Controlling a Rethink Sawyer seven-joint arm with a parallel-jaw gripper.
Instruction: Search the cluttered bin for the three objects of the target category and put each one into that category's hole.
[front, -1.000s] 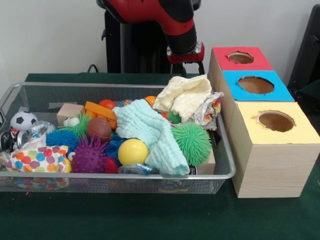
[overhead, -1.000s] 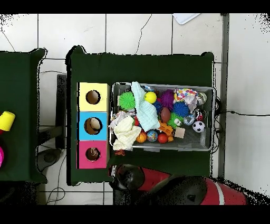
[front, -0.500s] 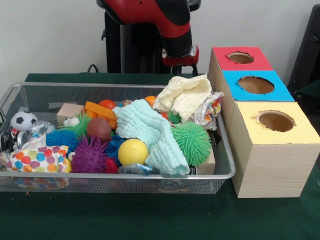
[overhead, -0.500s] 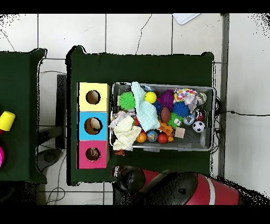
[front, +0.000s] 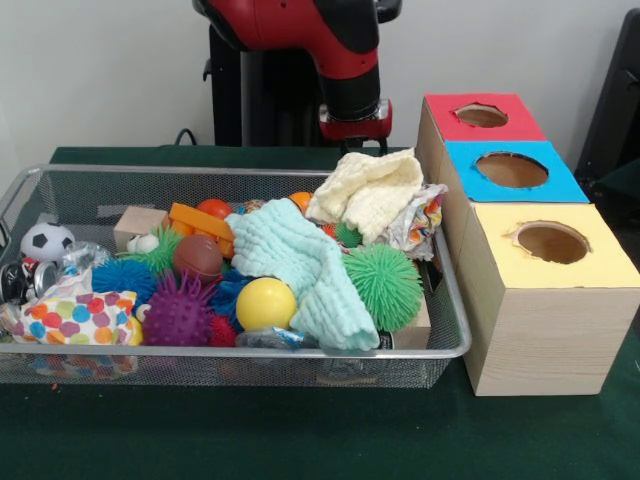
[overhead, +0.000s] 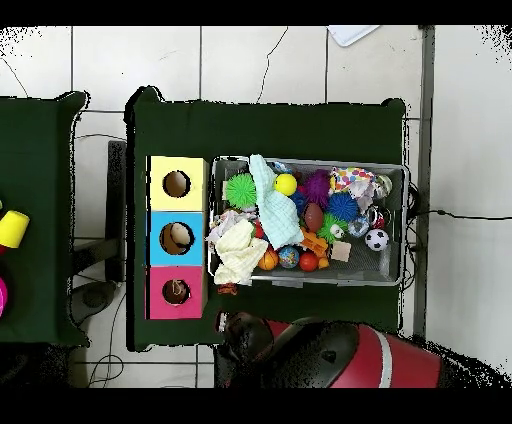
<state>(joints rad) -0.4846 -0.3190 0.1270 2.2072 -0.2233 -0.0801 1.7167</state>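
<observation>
Holding balls, cloths & toys, wire bin (front: 455, 330) sits beside 3-hole box (front: 545, 320).

A table with dark green cloth (front: 250, 440) carries a wire mesh bin (front: 200, 365). Just beside it, maybe touching, stands a wooden box (front: 540, 330) with three holes.

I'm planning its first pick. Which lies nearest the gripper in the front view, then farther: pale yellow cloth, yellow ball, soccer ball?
From the gripper:
1. Pale yellow cloth, just below it.
2. Yellow ball, at the bin's front.
3. Soccer ball, far left end.
</observation>
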